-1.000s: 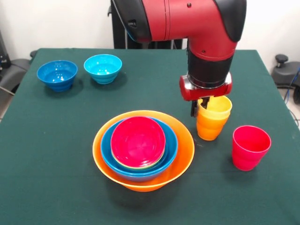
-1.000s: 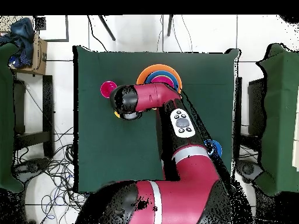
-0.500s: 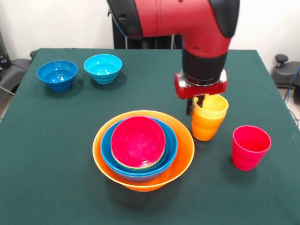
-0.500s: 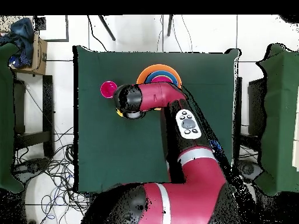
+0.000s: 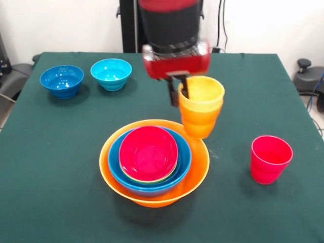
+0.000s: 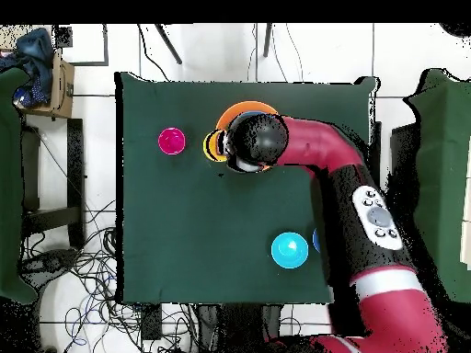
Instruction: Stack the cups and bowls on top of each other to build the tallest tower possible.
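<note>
My gripper (image 5: 179, 93) is shut on the rim of a yellow cup (image 5: 201, 90) nested in an orange cup (image 5: 199, 121). It holds the pair in the air over the right rim of the tower's big orange bowl (image 5: 196, 174). One finger is inside the yellow cup, one outside. The tower holds a large blue bowl (image 5: 185, 157) and a red bowl (image 5: 148, 153) on top, with a green rim just showing under it. A red cup (image 5: 271, 158) stands alone to the right. In the overhead view the arm covers most of the tower; the held cups (image 6: 213, 144) and the red cup (image 6: 171, 141) show.
A dark-blue bowl (image 5: 62, 80) and a light-blue bowl (image 5: 111, 73) stand at the table's far left in the front view. The light-blue bowl (image 6: 289, 250) also shows overhead. The green table (image 5: 61, 167) has chairs and cables around it.
My gripper has lifted the nested yellow and orange cups off the table and carried them left in the front view, to the orange bowl's rim. The other things have not moved.
</note>
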